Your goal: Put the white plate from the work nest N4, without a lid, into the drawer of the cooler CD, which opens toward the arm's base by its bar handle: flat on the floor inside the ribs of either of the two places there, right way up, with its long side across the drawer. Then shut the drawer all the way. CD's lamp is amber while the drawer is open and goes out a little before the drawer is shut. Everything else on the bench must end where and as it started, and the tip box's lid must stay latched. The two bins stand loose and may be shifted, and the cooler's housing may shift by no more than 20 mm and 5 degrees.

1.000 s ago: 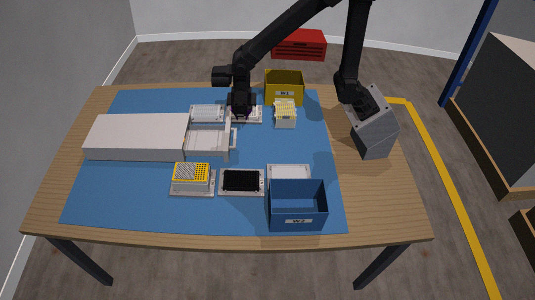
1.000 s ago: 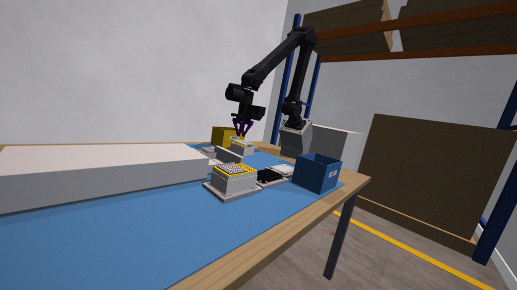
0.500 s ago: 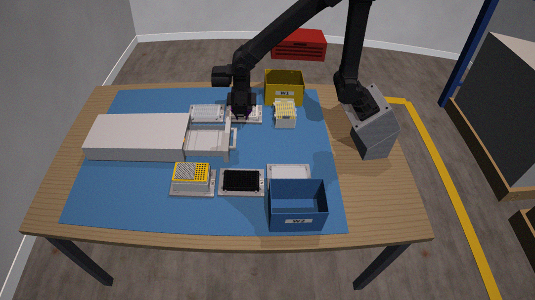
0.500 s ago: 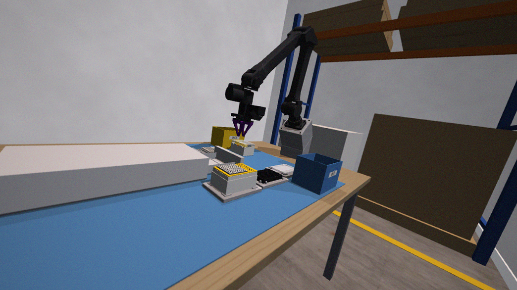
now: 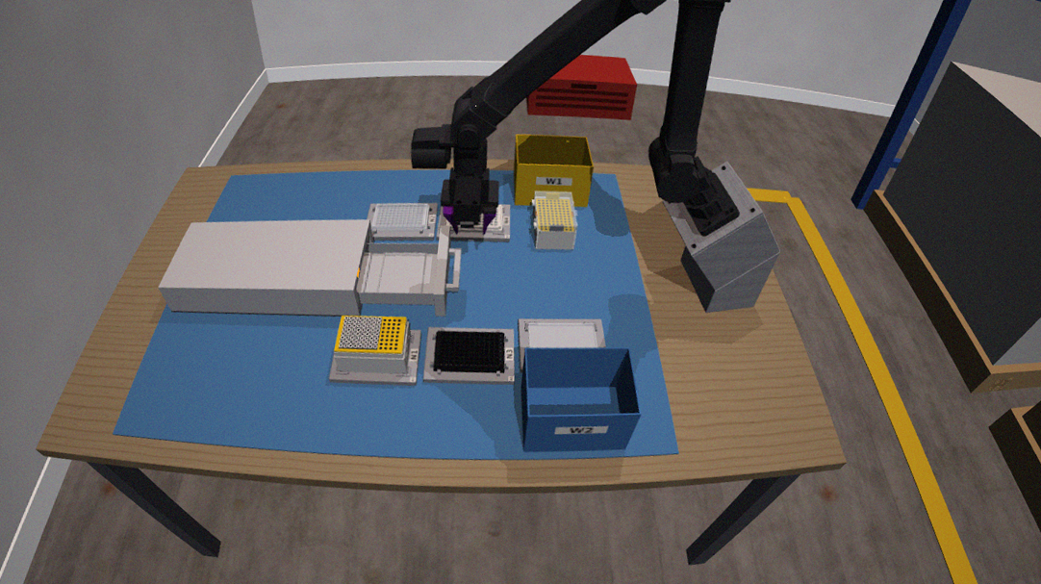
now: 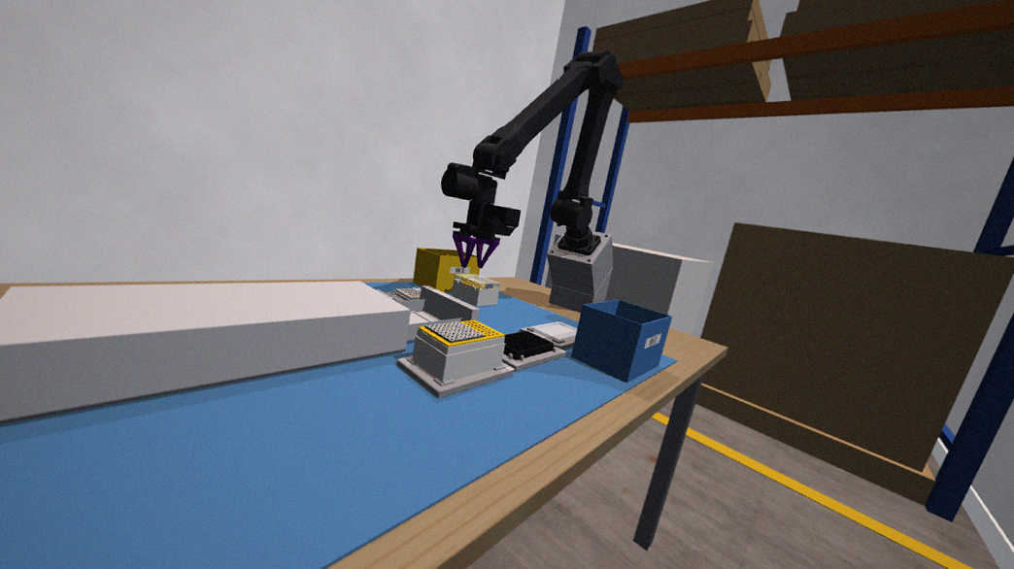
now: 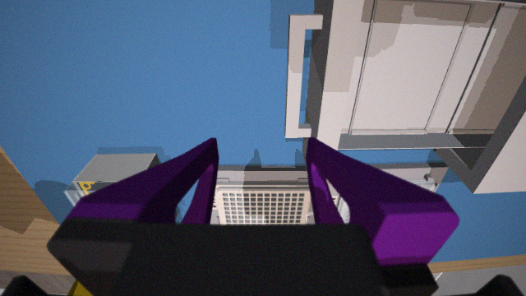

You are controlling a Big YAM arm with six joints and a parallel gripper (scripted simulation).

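The white plate lies in its nest under my gripper; in the top view the gripper hides most of it. My gripper is open and empty, with its purple fingers apart over the plate and not touching it. It also shows in the top view and the exterior view. The cooler CD lies long and pale to the left. Its drawer stands open toward the arm's base, with the bar handle in front. The drawer floor with its ribs looks empty. A small amber lamp glows on the housing's front.
A second white well plate sits beside the drawer. A yellow bin W1 and a yellow-topped tip rack stand to the right. Nearer the front are a tip box, a black plate, a lidded plate and a blue bin W2.
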